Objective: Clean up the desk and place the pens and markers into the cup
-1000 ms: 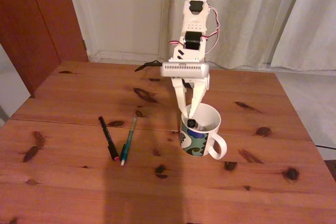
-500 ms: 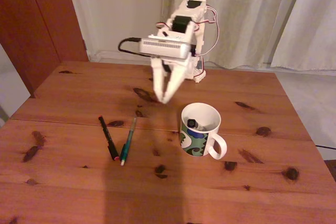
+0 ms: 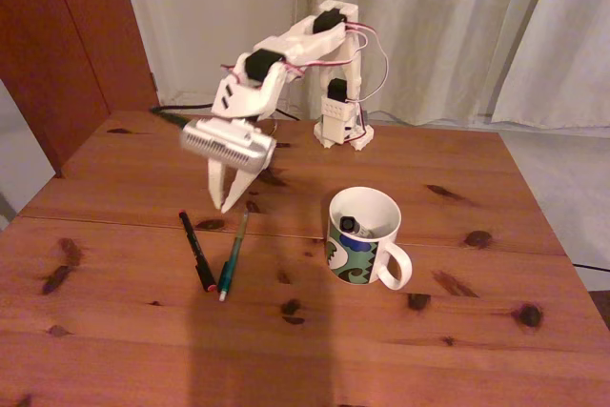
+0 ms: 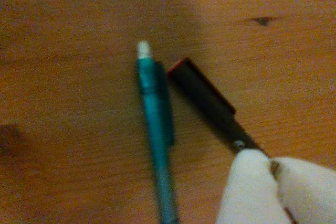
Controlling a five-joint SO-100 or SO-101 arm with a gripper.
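The white cup point(image 3: 362, 240) with a blue and green pattern stands on the desk point(image 3: 429, 350), and the dark end of a marker point(image 3: 348, 224) shows inside it. To its left in the fixed view lie a teal pen point(image 3: 232, 256) and a black pen point(image 3: 197, 251) with a red tip, close together. My gripper point(image 3: 225, 205) hangs just above and behind the pens' far ends, shut and holding nothing. In the wrist view the teal pen point(image 4: 155, 124) and black pen point(image 4: 207, 103) lie side by side, with my gripper point(image 4: 273, 165) over the black pen's shaft and its fingertips touching.
The arm's base point(image 3: 343, 126) is fixed at the desk's far edge, before pale curtains point(image 3: 448, 26). A black cable point(image 3: 176, 116) runs along the back left. Dark knots dot the wood, and a seam point(image 3: 114, 224) crosses it.
The gripper has risen out of the cup, swung left and come down over the two pens. The marker stays in the cup; the pens have not moved.
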